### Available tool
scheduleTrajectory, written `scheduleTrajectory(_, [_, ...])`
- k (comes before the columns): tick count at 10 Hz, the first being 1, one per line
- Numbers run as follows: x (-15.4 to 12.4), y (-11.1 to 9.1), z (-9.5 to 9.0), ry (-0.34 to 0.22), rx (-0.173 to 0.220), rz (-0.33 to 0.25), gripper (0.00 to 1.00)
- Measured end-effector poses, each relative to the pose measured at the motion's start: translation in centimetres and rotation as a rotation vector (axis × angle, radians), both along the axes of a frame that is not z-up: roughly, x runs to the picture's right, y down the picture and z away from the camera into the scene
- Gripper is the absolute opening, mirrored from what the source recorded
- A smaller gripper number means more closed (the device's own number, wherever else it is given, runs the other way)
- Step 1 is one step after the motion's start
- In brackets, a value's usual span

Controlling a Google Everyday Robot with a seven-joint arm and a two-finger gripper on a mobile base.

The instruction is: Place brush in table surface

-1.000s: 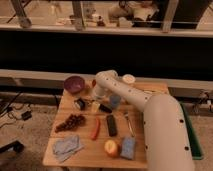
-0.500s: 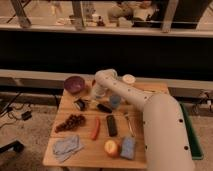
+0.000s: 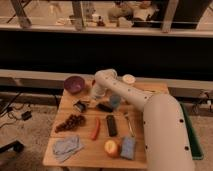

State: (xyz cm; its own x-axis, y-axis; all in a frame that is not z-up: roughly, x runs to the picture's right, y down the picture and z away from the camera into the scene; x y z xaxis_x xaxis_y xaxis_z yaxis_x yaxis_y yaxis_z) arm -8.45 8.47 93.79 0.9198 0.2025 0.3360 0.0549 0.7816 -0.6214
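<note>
Your gripper (image 3: 97, 94) is barely moving, right at the brush (image 3: 81, 105) lying on the table surface (image 3: 88, 152); its grip you cannot tell.

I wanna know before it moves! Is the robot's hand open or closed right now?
Gripper: low over the table, right at the brush; open or closed cannot be told.

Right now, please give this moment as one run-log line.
hand: right at brush, open or closed cannot be told | brush: lying on table surface | release: not confirmed
</note>
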Motion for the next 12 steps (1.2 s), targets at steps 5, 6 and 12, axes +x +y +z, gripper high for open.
scheduleTrajectory(5, [0.1, -0.9, -1.0, 0.008, 0.017, 0.021, 0.18])
scheduleTrajectory(6, [-0.1, -1.5, -1.6, 0.004, 0.029, 0.026, 0.18])
scheduleTrajectory(12, [-0.2, -7.0, -6.6, -0.013, 0.084, 0.101, 0.18])
